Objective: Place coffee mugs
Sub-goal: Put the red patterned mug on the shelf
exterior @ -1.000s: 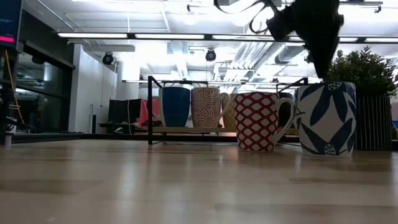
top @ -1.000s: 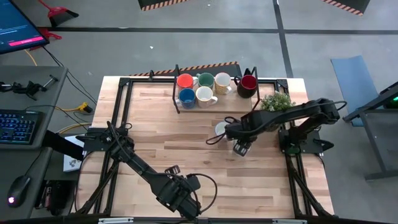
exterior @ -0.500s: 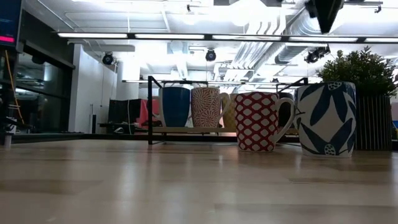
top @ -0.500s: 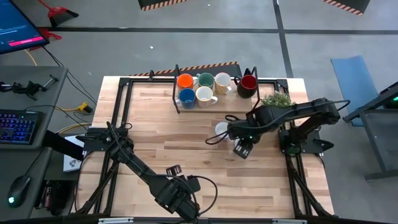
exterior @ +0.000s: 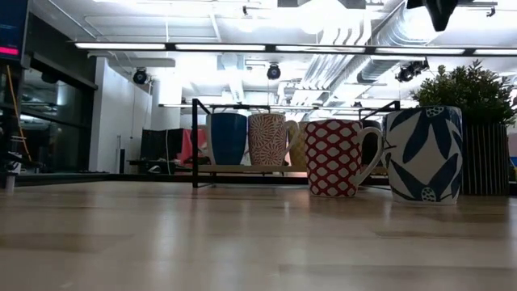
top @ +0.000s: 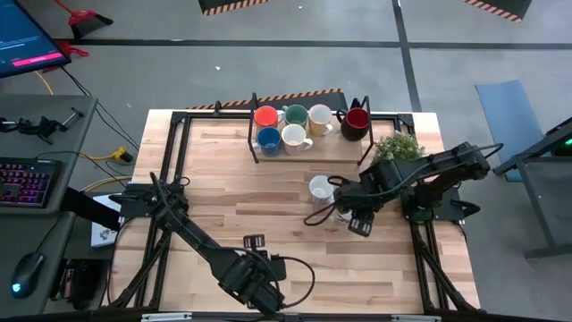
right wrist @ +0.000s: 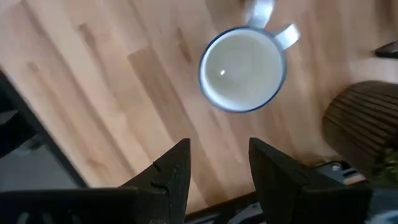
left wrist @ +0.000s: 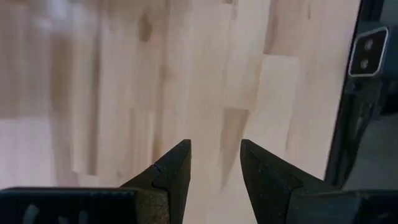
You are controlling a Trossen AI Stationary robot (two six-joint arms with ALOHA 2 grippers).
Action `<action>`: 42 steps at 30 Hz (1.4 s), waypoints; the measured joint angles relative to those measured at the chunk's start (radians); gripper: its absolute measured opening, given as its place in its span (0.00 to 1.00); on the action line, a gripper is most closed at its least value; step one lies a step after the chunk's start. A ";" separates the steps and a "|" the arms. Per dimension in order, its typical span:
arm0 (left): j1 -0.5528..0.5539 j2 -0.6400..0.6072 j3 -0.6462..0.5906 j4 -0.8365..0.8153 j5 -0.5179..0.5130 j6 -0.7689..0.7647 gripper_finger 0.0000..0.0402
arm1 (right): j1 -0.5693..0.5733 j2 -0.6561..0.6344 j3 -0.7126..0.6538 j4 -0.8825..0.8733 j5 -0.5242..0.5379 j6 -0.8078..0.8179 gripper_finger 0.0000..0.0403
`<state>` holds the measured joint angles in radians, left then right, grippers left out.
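Your wooden desk (top: 268, 197) fills the middle of the high view. At its upper edge a black rack (top: 253, 134) holds six mugs: orange mug (top: 264, 116), teal-green mug (top: 296, 114) and a cream mug (top: 320, 116) behind, blue mug (top: 268, 139) and a white mug (top: 294, 136) in front. The dark red mug (top: 356, 119) stands in the right end of the rack, with the potted plant (top: 398, 146) to its lower right.

Right of centre, the right hand (top: 358, 221) hangs over the desk just to the lower right of a blue-patterned mug (top: 321, 188). In the right wrist view you see that mug (right wrist: 242, 70) from above, upright and apart from the fingers (right wrist: 171, 174), which stand parted and hold nothing.

At the bottom centre, the left hand (top: 253, 243) waits over bare wood, its fingers (left wrist: 171, 174) also parted and empty.

In the low view the patterned mug (exterior: 422, 153) stands at right, beside a red-and-white mug (exterior: 333, 158).
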<state>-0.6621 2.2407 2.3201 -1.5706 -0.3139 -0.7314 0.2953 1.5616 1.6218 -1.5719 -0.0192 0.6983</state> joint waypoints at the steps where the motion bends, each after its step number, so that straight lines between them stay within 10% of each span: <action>1: 0.000 -0.023 -0.021 0.003 -0.016 0.000 0.32 | -0.001 0.000 0.000 0.000 0.016 -0.002 0.35; 13: 0.037 -0.386 -0.446 0.003 -0.218 -0.194 0.32 | -0.103 0.000 0.000 0.252 0.203 -0.315 0.35; 24: 0.201 -0.638 -0.754 0.148 -0.253 0.026 0.32 | -0.349 0.031 0.000 0.449 0.010 -0.412 0.35; 42: 0.278 -0.913 -1.116 0.469 -0.181 0.229 0.32 | -0.362 0.254 -0.002 0.393 0.157 -0.570 0.35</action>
<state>-0.3843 1.3282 1.2042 -1.1015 -0.4954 -0.5025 -0.0671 1.8157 1.6203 -1.1793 0.1374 0.1285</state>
